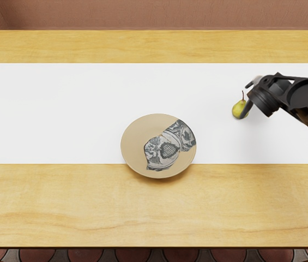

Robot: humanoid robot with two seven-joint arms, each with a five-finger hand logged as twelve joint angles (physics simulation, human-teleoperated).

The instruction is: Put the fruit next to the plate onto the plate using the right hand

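A small yellow-green pear (239, 109) with a brown stem stands upright on the white runner, well to the right of the plate. The round tan plate (137, 143), with a grey-and-white patterned patch on its right half, lies in the middle of the table. My dark right hand (252, 98) comes in from the right edge and sits against the pear's right side, covering a sliver of it. Whether it grips the fruit is hidden by the hand's own bulk. The left arm does not show.
A white runner (61, 109) crosses the wooden table (143, 207) from left to right, with bare wood bands in front and behind. A reddish-brown wall or floor strip lies beyond the far table edge.
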